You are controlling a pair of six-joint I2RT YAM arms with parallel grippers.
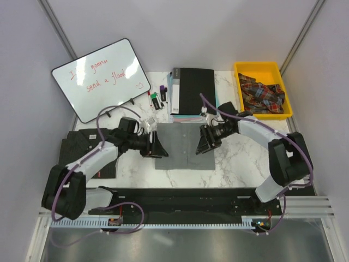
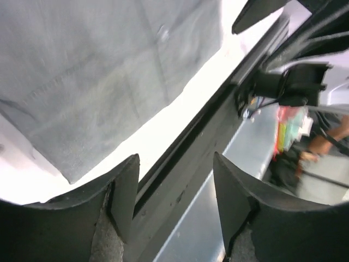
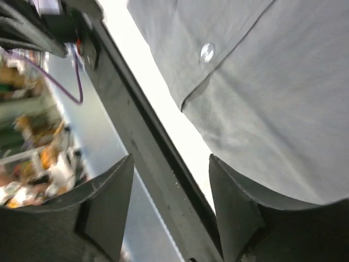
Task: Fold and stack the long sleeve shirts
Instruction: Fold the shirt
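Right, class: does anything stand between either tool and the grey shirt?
Nothing visible does. The left tool and right tool are open at opposite side edges of the grey shirt, with the stack of folders right at its back edge.

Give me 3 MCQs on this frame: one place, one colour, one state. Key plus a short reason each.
1. Where is the grey shirt?
A. lifted in the air
B. flat on the table, between the left gripper and right gripper
C. bunched at the far right corner
2. Colour of the bin?
A. yellow
B. blue
C. green
3. State of the grippers?
A. both shut on the shirt
B. one shut, one open
C. both open, empty
Key: 1 B, the top view shows it flat between them. 2 A, its rim is plainly yellow. 3 C, each wrist view shows a wide, empty gap.
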